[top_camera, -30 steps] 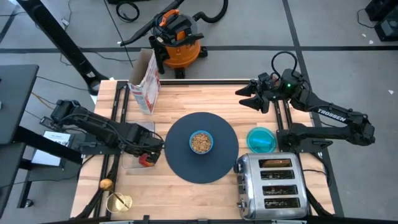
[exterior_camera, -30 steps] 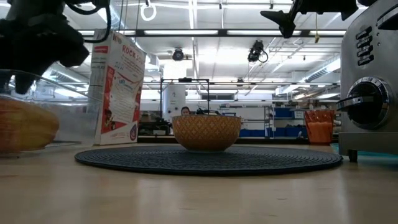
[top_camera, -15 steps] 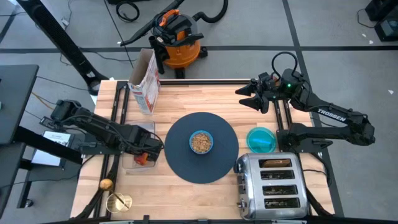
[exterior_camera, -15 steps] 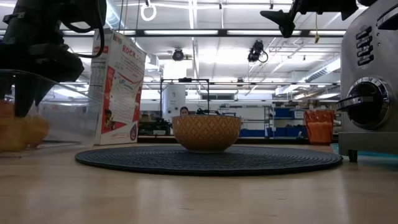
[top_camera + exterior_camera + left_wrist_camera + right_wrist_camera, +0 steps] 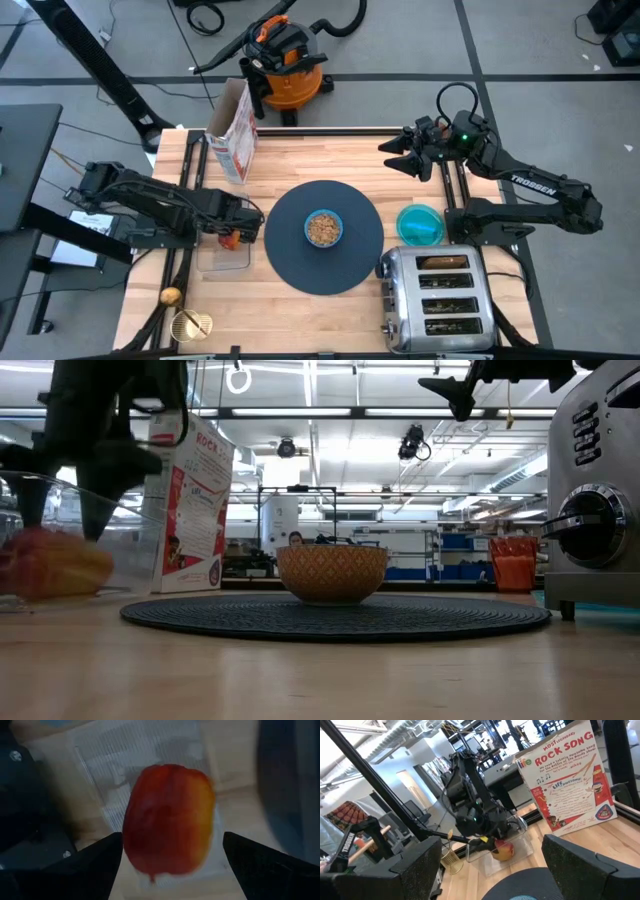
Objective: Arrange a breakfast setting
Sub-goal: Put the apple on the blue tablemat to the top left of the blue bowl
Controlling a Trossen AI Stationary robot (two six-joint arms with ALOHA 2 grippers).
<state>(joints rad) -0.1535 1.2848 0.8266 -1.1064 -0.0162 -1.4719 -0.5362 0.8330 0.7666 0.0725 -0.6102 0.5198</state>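
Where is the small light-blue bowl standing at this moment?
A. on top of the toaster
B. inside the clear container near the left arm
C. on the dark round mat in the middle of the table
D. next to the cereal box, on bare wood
C: in the high view the bowl sits near the centre of the dark round mat, and the low view shows it resting on the mat as well.

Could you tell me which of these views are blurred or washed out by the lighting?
Left wrist view: the red apple is soft and out of focus. Low view: bright ceiling lights backlight the bowl; the near clear container is blurred. High view: evenly lit, sharp.
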